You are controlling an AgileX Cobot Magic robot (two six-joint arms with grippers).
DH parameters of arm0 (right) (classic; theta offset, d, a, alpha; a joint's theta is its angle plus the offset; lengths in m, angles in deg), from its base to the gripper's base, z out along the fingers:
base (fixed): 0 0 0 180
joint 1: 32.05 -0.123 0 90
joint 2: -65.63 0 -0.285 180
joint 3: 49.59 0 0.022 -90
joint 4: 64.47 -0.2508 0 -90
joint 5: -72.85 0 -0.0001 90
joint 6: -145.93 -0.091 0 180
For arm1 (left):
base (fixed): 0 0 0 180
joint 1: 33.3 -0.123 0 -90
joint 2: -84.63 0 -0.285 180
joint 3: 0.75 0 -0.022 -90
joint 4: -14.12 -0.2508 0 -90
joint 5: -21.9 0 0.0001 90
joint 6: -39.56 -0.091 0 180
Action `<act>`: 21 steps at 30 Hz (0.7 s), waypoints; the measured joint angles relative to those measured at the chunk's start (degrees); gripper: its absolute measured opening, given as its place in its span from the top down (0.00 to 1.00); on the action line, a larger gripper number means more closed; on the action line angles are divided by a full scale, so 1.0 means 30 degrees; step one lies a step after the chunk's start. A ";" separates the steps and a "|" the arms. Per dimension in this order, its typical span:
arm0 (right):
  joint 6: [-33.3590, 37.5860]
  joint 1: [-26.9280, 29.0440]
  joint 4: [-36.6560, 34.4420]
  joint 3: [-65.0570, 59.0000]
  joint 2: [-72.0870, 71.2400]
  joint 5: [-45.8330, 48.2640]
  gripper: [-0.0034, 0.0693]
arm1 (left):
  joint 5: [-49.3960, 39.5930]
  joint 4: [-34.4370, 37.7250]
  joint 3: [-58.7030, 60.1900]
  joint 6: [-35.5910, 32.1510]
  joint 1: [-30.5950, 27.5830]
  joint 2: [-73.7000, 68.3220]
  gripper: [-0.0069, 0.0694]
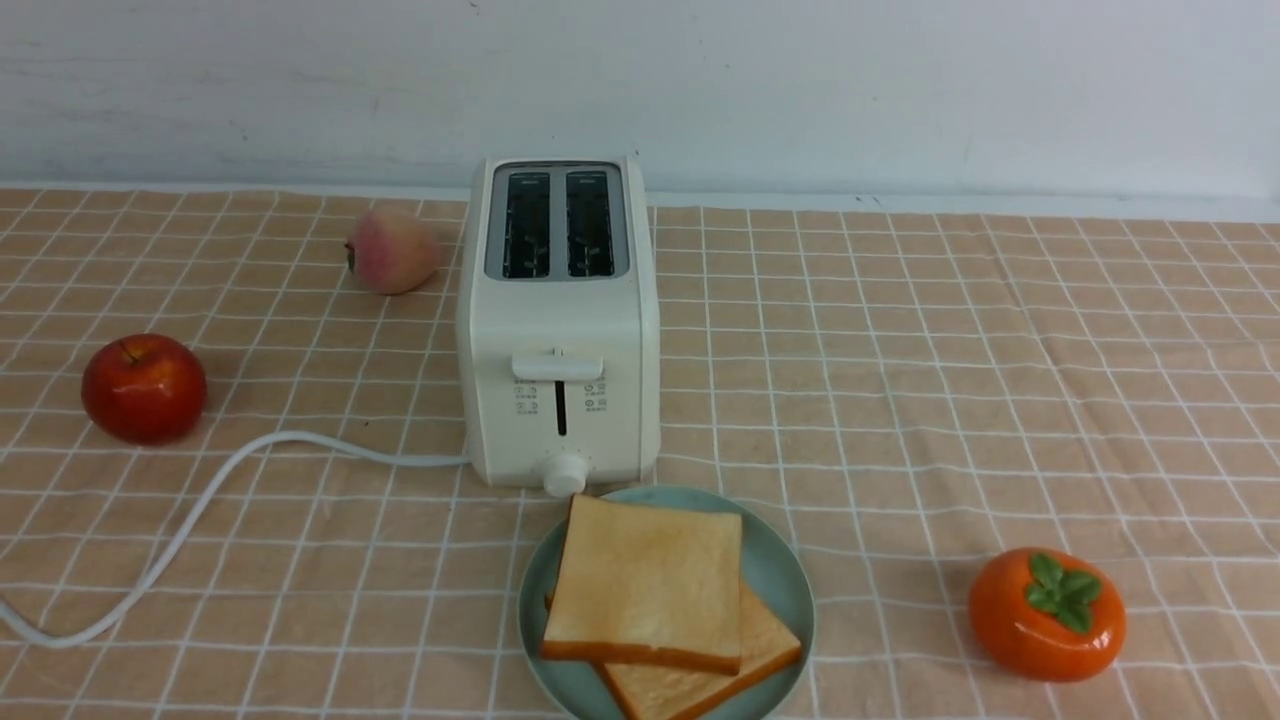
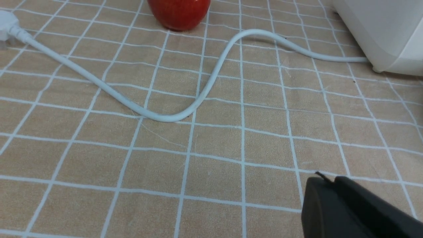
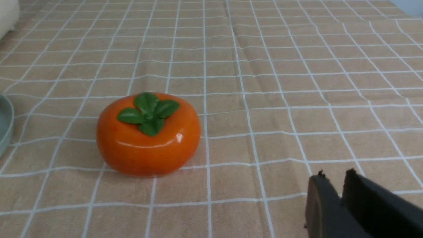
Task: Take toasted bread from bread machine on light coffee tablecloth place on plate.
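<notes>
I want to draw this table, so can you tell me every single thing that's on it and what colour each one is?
toast: two slices, golden with brown crust, stacked on the plate, top one overlapping the lower
plate: one, pale blue-green, in front of the toaster
toaster: one, cream-white, middle of the cloth, both slots empty
cord: one, white, curling from the toaster toward the robot's left
red apple: one, shiny red, far left
peach: one, pink-yellow, left of the toaster, further back
persimmon: one, orange with green leaves, right of the plate
tablecloth: one, tan with white grid
left pincer: black, shut, empty
right pincer: black, nearly shut, empty
</notes>
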 joint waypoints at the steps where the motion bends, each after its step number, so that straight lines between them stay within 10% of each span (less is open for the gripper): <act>1: 0.0000 0.0124 0.0017 -0.0001 0.0000 0.0016 0.80 | 0.0000 0.0000 0.0000 0.0000 0.0000 0.0000 0.87; 21: 0.0000 0.0229 0.0061 -0.0001 0.0000 0.0054 0.77 | 0.0000 0.0000 0.0000 0.0000 0.0000 0.0000 0.84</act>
